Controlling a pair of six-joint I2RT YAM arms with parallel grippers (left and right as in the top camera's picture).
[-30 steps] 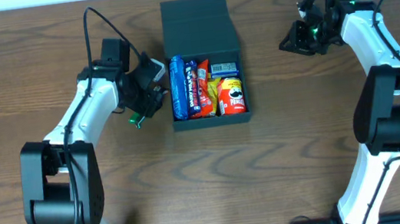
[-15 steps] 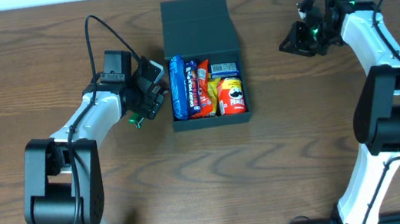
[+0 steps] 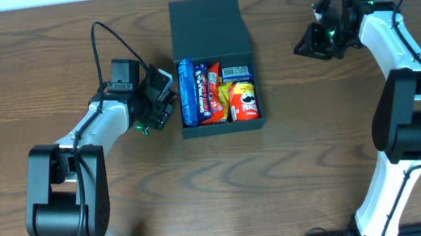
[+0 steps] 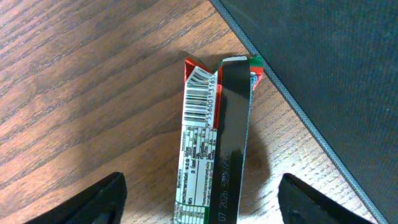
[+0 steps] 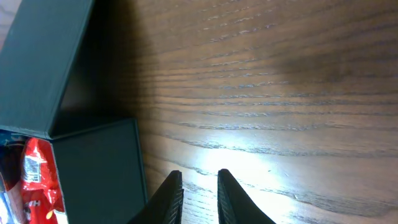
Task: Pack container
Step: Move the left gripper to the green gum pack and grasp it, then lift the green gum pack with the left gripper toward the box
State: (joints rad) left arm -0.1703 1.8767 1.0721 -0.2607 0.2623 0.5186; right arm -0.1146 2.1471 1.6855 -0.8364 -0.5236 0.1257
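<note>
Sitting just beside left hand, container, lid flipped back

Snack bar (flat on table) left of container

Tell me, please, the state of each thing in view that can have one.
container: lid open, tray filled with snacks.
left tool: open, fingers wide apart on either side of the snack pack, not touching it.
right tool: slightly open, holding nothing.
snack pack: lying on the table beside the container, not gripped.
</note>
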